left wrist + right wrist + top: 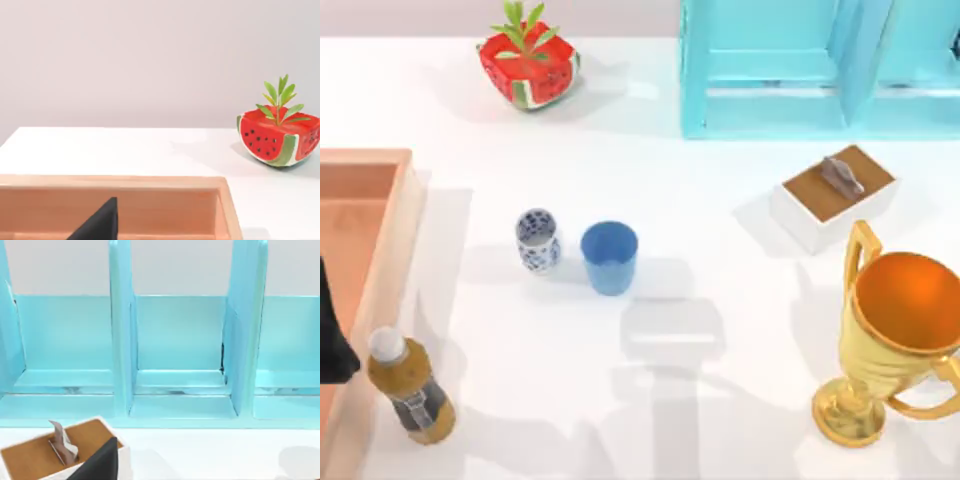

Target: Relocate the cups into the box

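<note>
The white surface [720, 400] carries a patterned cup [537, 239] just beside a blue cup [610, 257], a wooden box [395, 215], bottle [408, 387], trophy [890, 335], tissue box [833, 197], cabinet [800, 70] and watermelon planter [528, 62].

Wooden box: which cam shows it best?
Left wrist view: the wooden box shows its far wall, corner and part of its inside close up. The top view has the box cut off at the table's left edge. The right wrist view faces the turquoise cabinet.
</note>
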`<control>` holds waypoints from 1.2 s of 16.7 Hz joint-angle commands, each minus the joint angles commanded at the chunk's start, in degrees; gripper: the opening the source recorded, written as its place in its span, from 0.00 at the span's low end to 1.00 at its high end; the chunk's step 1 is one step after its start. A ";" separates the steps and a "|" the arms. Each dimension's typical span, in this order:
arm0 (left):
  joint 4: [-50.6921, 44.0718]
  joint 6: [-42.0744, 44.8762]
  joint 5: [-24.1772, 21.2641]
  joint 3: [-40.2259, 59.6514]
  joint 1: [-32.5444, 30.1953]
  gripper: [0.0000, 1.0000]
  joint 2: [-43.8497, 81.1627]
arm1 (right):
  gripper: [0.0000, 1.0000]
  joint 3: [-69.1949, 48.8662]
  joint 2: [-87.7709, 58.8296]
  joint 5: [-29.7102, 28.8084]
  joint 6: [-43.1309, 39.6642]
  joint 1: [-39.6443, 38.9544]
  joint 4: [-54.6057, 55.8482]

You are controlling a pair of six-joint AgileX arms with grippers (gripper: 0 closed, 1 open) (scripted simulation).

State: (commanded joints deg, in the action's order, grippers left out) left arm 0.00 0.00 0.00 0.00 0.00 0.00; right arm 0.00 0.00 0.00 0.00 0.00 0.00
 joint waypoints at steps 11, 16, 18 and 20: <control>-15.75 -2.20 -0.91 18.81 -6.85 1.00 23.74 | 1.00 0.00 0.00 0.00 0.00 0.00 0.00; -32.50 -6.35 -1.47 41.63 -13.22 1.00 48.72 | 1.00 0.00 0.00 0.00 0.00 0.00 0.00; -39.64 -8.55 -1.60 52.18 -15.68 1.00 59.52 | 1.00 0.00 0.00 0.00 0.00 0.00 0.00; -46.73 -10.94 -1.65 63.03 -17.96 1.00 70.41 | 1.00 0.00 0.00 0.00 0.00 0.00 0.00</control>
State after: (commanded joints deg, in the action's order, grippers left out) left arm -46.73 -10.94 -1.65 63.03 -17.96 70.41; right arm 0.00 0.00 0.00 0.00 0.00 0.00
